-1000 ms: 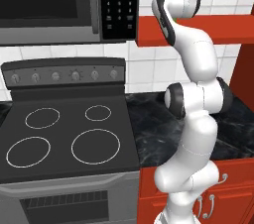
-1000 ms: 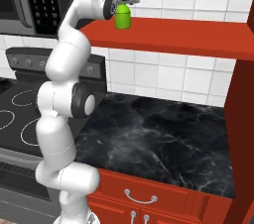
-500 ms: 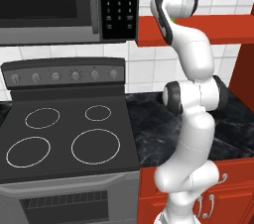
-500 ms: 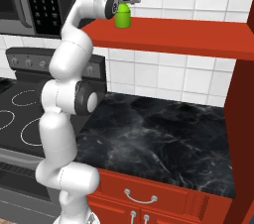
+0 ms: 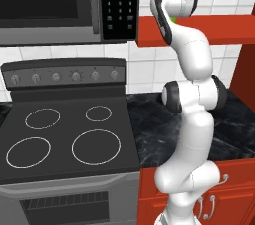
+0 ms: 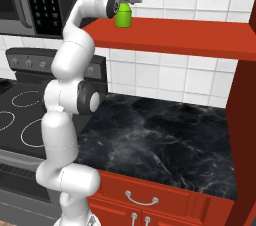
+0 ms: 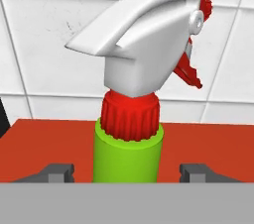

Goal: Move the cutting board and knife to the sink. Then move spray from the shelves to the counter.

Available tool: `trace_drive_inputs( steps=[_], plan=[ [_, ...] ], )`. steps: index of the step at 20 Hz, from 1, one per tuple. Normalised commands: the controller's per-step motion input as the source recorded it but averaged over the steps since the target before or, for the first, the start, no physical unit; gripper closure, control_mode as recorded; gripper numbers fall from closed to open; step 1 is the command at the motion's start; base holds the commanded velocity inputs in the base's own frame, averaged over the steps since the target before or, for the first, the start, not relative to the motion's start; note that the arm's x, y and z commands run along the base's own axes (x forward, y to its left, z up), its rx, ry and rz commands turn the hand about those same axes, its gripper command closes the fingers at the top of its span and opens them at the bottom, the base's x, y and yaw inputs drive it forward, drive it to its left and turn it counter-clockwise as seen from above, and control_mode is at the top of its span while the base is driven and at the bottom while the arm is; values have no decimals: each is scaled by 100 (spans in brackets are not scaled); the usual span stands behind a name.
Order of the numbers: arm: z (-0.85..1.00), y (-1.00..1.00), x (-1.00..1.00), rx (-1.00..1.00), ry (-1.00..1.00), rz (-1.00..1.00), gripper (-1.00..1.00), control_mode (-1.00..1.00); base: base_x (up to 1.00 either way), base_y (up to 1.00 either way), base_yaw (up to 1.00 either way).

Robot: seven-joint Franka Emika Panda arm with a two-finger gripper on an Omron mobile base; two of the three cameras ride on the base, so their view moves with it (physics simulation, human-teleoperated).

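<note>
— Where is the spray [image 7: 128, 114] at this moment?

— Upright on the red shelves [image 6: 190, 35] against the white-tiled wall [image 6: 200, 0], near the slab's left end in the right base view. From the hand camera its green neck, red collar and white trigger head stand dead centre, the red nozzle pointing to about 2 o'clock.

— And the gripper [image 7: 127, 172]?

— Raised to shelf height, with one dark fingertip at 8 o'clock of the bottle and the other at 4 o'clock. The jaws sit apart, a visible gap between each tip and the green neck — nothing is clamped in them.

— What lies below?

— The black marble counter [image 6: 165, 140] over red cabinets [image 6: 145, 205], at 6 o'clock of the shelf. In the left base view a stove top [image 5: 64, 139] lies at 9 o'clock of the arm — a microwave [image 5: 64, 5] hangs above it.
</note>
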Motion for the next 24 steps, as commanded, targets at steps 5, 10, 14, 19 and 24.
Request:
trace_drive_inputs(
  steps=[5, 10, 14, 19, 24],
  plan=[
    [0, -7, 0, 5, 0, 0, 100, -100, 0, 0, 0],
    [0, -5, -1, 7, 2, 0, 100, -100, 0, 0, 0],
    [3, -6, -22, 11, 0, 0, 100, -100, 0, 0, 0],
    [7, -6, -54, 8, -7, 0, 100, -100, 0, 0, 0],
    [2, -3, -68, 3, -14, 0, 100, -100, 0, 0, 0]
  ],
)
